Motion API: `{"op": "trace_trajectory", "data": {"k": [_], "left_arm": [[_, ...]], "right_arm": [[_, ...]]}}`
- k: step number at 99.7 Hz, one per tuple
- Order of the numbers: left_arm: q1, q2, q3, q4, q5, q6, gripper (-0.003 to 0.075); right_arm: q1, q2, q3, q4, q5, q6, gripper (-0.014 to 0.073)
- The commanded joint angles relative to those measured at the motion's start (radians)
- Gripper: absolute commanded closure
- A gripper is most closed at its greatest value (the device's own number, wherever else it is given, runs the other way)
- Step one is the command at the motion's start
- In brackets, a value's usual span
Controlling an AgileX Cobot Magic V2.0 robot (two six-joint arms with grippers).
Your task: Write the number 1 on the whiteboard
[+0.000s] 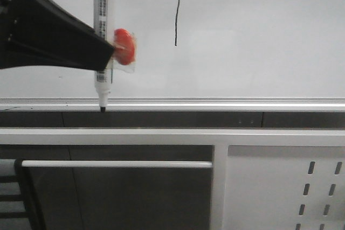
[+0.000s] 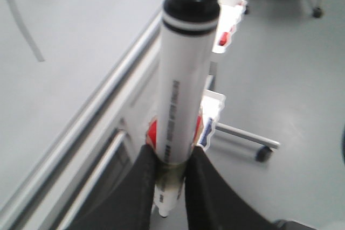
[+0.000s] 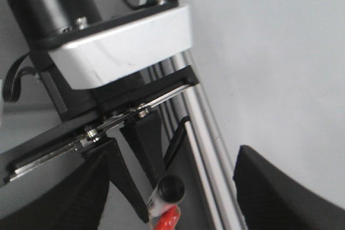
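The whiteboard point(image 1: 259, 36) fills the upper front view, and the number 1 point(image 1: 177, 20) is a thin black stroke on it. My left gripper point(image 1: 110, 52) is shut on a white marker point(image 1: 101, 25) with red tape, held upright left of the stroke. The marker's black tip point(image 1: 102, 109) sits low at the board's bottom rail. The left wrist view has the marker point(image 2: 183, 79) clamped between the black fingers point(image 2: 145, 187), with the number 1 point(image 2: 21, 22) off to the side. My right gripper point(image 3: 178, 197) stands open, its fingers wide apart, the marker's end point(image 3: 168, 189) beyond them.
A silver aluminium rail point(image 1: 215, 103) edges the board's bottom. Below it are a white metal panel with slanted slots point(image 1: 269, 187) and a white horizontal bar point(image 1: 116, 164). A wheeled stand point(image 2: 262, 153) is on the floor. The left arm's wrist point(image 3: 118, 52) is close before the right camera.
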Motion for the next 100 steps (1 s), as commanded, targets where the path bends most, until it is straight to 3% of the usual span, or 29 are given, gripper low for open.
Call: {"op": "trace_trajectory", "data": {"k": [1, 23, 52, 100], "left_arm": [[-0.004, -0.050, -0.032, -0.066, 0.080, -0.065, 0.0738], [-0.004, -0.133, -0.032, -0.066, 0.284, -0.234, 0.0738], [-0.004, -0.167, -0.032, -0.066, 0.452, -0.411, 0.0738], [-0.004, -0.153, 0.016, -0.066, 0.457, -0.429, 0.0738]], "right_arm": [[-0.008, -0.050, -0.028, 0.024, -0.076, -0.003, 0.0145], [-0.037, -0.079, -0.028, 0.024, -0.060, 0.051, 0.0145], [-0.133, -0.079, -0.028, 0.022, 0.047, 0.115, 0.0145], [-0.165, -0.080, -0.028, 0.012, 0.097, 0.120, 0.0145]]}}
